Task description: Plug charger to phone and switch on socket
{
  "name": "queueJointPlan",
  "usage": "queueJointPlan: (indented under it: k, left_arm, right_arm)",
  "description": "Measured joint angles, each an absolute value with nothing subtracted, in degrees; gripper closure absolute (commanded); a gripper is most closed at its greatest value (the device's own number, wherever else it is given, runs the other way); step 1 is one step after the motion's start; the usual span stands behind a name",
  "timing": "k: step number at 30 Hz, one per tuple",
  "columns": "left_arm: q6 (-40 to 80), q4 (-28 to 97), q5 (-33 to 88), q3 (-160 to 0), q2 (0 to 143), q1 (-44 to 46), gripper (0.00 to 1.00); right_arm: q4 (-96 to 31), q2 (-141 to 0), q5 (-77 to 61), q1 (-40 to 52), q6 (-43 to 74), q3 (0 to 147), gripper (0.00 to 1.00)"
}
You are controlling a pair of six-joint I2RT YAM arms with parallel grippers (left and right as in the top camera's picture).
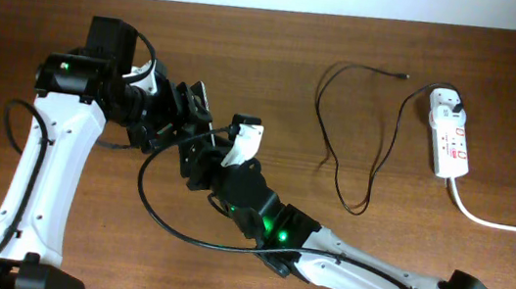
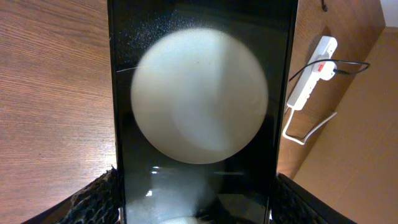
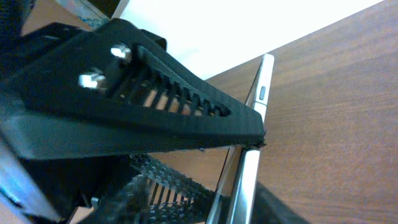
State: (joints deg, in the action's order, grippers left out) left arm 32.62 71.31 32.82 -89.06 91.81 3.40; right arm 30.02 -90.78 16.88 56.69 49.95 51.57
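Observation:
The phone [image 1: 197, 104] is held up off the table at left of centre. In the left wrist view the phone [image 2: 199, 93] is a glossy black slab with a big white round spot, and it fills the middle of the frame. My left gripper [image 2: 199, 211] is shut on its two long edges. My right gripper [image 3: 244, 205] straddles the phone's silver edge [image 3: 250, 165], with its pads closing on both faces. The charger cable [image 1: 334, 164] lies loose on the table, with its tip [image 1: 403, 77] at the back. Its white adapter [image 1: 448, 107] sits in the socket strip [image 1: 455, 149].
The strip's thick white cord [image 1: 500, 224] runs off to the right edge. The left gripper's black finger [image 3: 124, 106] crosses the top of the right wrist view. The strip [image 2: 311, 78] shows far right in the left wrist view. Both arms crowd together at left of centre.

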Motion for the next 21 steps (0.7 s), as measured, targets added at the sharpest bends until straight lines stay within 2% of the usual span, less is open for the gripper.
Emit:
queueJointPlan:
  k: [2,5,12,14,16,17,21]
  left_arm:
    - [32.62,71.31,32.82,-89.06,91.81,3.40,0.41]
    - [32.62,71.31,32.82,-89.06,91.81,3.36,0.41]
    - [32.62,71.48,32.60,-89.06,91.81,3.29,0.39]
    - [32.62,71.50,32.60,-89.06,91.81,3.20,0.34]
    - [32.62,71.50,32.60,-89.06,91.81,3.09,0.06]
    - [32.82,71.48,32.60,-89.06,91.81,3.09,0.02]
    - [33.01,72.38,32.12,-89.10,91.81,3.14,0.01]
  right_arm:
    - [29.98,-91.05,16.88,56.75,51.11,51.62,0.59]
    - [29.65,-91.11,17.12,56.90,52.34,51.64,0.73]
    - [27.42,-91.26,17.12,57.14,53.52,51.66,0.83]
    - [27.18,-91.26,17.21,57.14,53.67,51.64,0.84]
    - [27.18,-91.37,17.32,57.14,53.78,51.64,0.85]
    - [27.20,-91.37,17.32,57.14,53.76,51.64,0.85]
    - [26.44,-91.37,16.91,57.21,53.76,51.66,0.85]
